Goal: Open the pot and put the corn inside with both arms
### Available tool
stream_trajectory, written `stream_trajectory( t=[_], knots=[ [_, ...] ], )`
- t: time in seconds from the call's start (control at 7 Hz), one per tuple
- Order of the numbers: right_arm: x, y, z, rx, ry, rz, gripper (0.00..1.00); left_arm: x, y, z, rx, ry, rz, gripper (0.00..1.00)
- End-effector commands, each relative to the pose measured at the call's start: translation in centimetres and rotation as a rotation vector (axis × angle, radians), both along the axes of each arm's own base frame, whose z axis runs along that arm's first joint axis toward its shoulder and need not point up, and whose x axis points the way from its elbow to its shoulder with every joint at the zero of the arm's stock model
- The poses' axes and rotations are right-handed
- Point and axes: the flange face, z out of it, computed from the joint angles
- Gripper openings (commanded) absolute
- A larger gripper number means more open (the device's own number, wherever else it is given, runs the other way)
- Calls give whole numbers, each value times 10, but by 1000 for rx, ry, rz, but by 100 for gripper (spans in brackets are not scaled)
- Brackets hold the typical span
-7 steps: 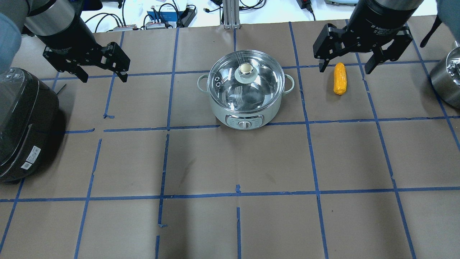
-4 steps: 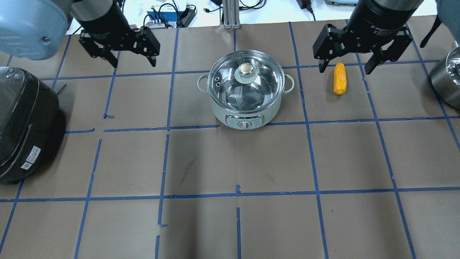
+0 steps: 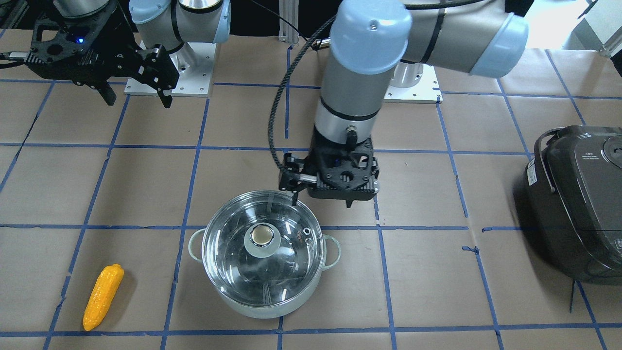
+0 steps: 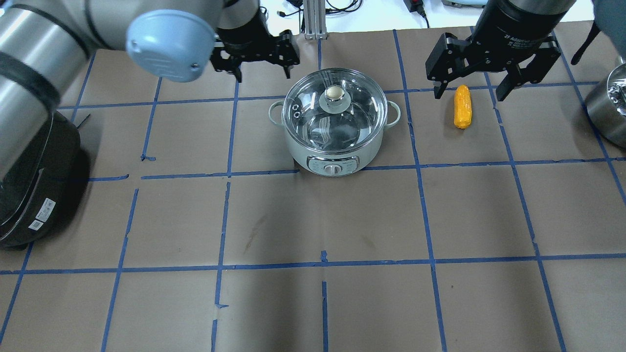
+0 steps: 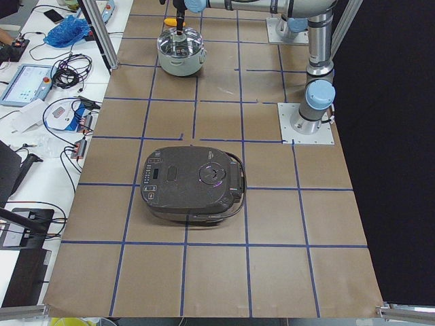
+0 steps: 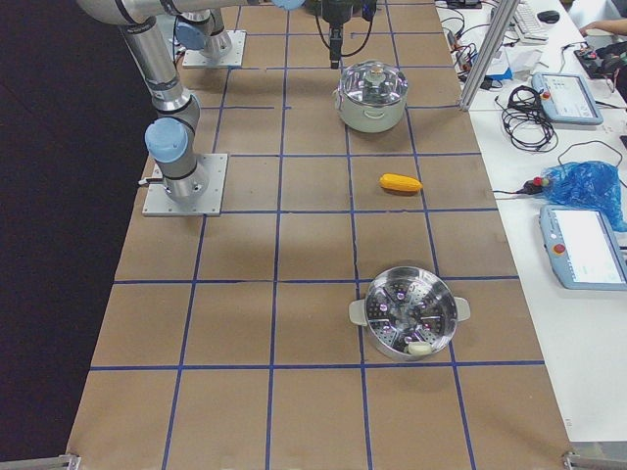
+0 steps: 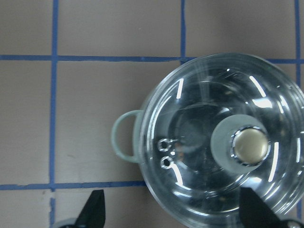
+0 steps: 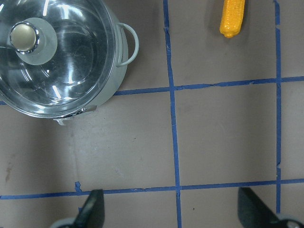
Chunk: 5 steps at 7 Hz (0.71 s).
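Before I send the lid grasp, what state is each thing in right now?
pot: closed, lid on
glass lid: seated on the pot, not gripped
corn: lying on the table, not gripped
left gripper: open, empty, near the pot
right gripper: open, empty
rice cooker: lid shut
steamer pot: uncovered

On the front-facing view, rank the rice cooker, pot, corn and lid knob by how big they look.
1. Rice cooker and pot: about alike. The cooker is cut off by the frame edge, so I leave these two unranked.
2. Corn.
3. Lid knob, smallest.
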Motion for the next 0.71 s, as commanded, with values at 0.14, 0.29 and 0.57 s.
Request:
stream_trajectory(
  t=[0.14, 0.29, 0.57],
  knots=[
    [1, 0, 0, 2, 0, 3, 100, -39, -16, -45, 15, 35, 39, 100],
    [1, 0, 0, 2, 0, 3, 100, -45, -17, -56, 25, 35, 34, 100],
    [1, 0, 0, 1, 0, 20, 100, -54, -16, -72, 49, 31, 51, 100]
  ],
)
